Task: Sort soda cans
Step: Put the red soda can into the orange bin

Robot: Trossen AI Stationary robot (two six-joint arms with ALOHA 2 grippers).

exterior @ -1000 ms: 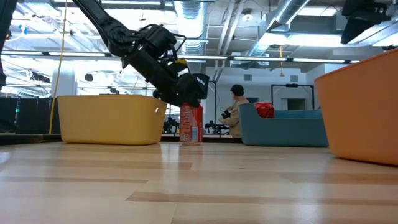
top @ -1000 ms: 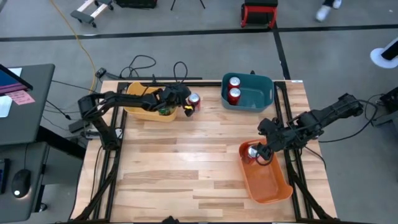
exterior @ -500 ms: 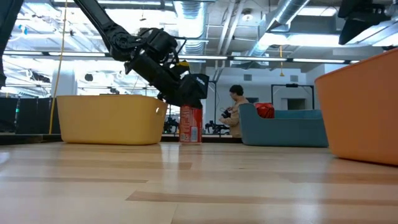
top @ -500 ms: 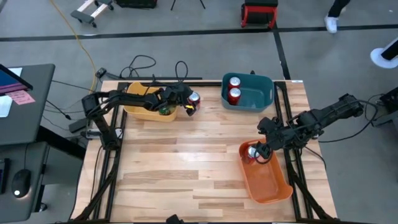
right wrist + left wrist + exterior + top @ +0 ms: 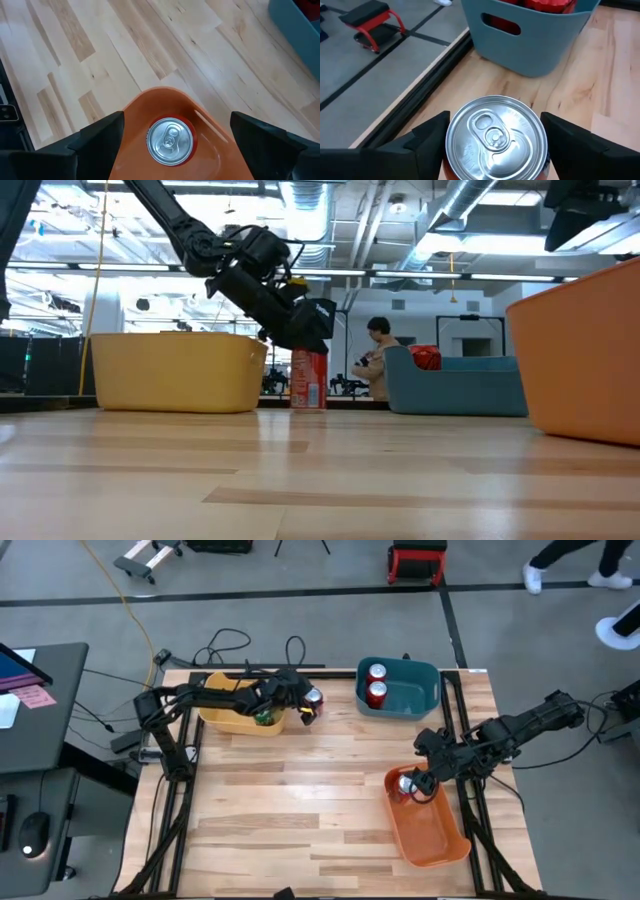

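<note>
A red soda can (image 5: 314, 697) (image 5: 309, 380) stands upright on the table just right of the yellow bin (image 5: 225, 716). My left gripper (image 5: 309, 704) (image 5: 495, 145) reaches over that bin and is shut on the can. At least one green can (image 5: 263, 719) lies in the yellow bin. Two red cans (image 5: 376, 682) stand in the teal bin (image 5: 418, 697). My right gripper (image 5: 418, 786) (image 5: 177, 137) hangs open above the far end of the orange bin (image 5: 432, 832). Another red can (image 5: 170, 140) stands below it, untouched. My left gripper pinches the red can at its upper wall just under the silver top (image 5: 451, 150), one finger (image 5: 432, 140) on each side. It comes slanting down from the table's left, over the yellow bin. The can is upright with its base (image 5: 309, 406) on the table.
The yellow bin (image 5: 170, 370) sits at the far left, the teal bin (image 5: 455, 385) at the far right and the orange bin (image 5: 580, 350) near the right edge. Bare wood fills the middle and near left. A person (image 5: 378, 355) stands in the room beyond the table.
My left arm's wrist has sunk a little and eased to the right. The red can under it has stayed upright on the table. My right gripper has kept still.
</note>
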